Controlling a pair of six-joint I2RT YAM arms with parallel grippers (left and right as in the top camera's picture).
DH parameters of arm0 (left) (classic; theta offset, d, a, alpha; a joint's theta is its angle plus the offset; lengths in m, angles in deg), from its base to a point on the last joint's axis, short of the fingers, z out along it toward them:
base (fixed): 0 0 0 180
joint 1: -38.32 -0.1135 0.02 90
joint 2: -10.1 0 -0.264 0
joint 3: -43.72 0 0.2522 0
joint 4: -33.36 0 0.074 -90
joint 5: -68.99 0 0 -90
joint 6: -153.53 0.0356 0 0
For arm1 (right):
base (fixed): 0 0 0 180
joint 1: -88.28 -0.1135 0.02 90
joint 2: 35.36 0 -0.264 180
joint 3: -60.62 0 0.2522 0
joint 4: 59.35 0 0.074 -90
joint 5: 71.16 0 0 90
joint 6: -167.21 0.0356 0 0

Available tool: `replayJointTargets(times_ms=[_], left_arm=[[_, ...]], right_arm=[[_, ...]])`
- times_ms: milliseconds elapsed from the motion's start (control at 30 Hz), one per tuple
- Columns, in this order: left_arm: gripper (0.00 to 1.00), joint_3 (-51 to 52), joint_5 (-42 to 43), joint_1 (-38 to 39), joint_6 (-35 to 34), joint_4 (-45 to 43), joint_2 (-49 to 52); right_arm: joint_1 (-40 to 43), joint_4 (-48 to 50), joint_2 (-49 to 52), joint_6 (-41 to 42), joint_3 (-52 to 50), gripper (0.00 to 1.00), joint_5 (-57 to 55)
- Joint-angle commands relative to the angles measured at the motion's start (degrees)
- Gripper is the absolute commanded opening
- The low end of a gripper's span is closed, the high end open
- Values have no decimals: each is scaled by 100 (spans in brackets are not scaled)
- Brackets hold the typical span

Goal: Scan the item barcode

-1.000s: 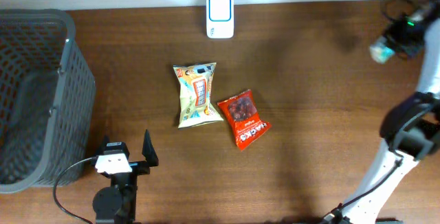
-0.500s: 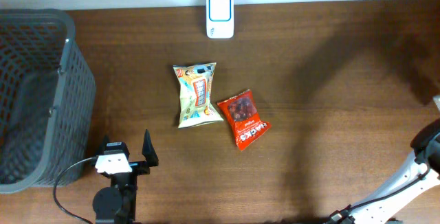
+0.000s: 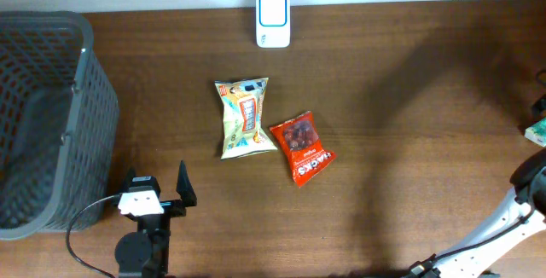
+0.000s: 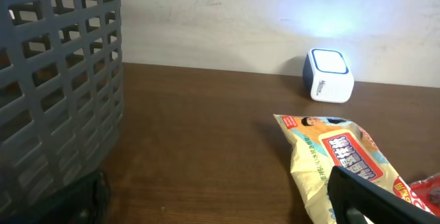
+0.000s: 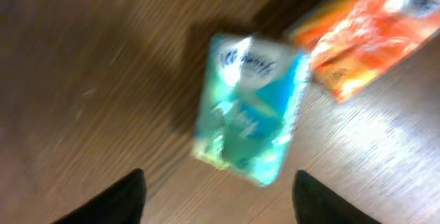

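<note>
Teal packet (image 5: 249,107) lies flat on table (image 5: 82,80), just beside an orange packet (image 5: 357,31); wrist view is blurred. R gripper (image 5: 220,179) sits over it w/ fingers spread wide, nothing btwn them. Overhead shows the teal packet at far R edge of table, well apart from scanner (image 3: 273,20) at back edge. Yellow bag (image 3: 243,116) & red bag (image 3: 301,147) touch mid-table. L gripper (image 3: 158,184) spread full wide, empty, near basket (image 3: 51,116).

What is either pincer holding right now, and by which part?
Nothing. The left pincer stands open and empty. The right pincer is open too; the teal packet sits clear of both its fingers, though that view is blurred.
</note>
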Motion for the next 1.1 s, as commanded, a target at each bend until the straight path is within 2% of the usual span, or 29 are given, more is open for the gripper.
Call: replayJointTargets(times_ms=[0,67,167,200,300,333,400,633,833,1067], left_arm=[[99,39,0,26,-28,-13,-22],[99,39,0,26,-28,-13,-22],[99,39,0,26,-28,-13,-22],[99,39,0,26,-28,-13,-22],[99,39,0,26,-28,-13,-22],[99,39,0,26,-28,-13,-22],[99,39,0,26,-28,-13,-22],[99,39,0,26,-28,-13,-22],[99,39,0,26,-28,-13,-22],[99,39,0,26,-28,-13,-22]], right_arm=[[-177,-282,-31,310,-52,63,111],[-186,-459,-31,645,-52,60,85],[-184,-807,-31,1150,-52,45,-48],[-186,-957,-31,1357,-52,43,-282],[-186,-1088,-31,1373,-70,29,-457],[-186,-1095,-31,1373,-122,20,-505],[-186,-1025,-31,1373,-245,13,-627],[-179,74,-31,1373,-1021,13,-1143],[-149,914,-31,1233,-1054,15,-1139],[-153,1161,-35,1043,-927,15,-1141]])
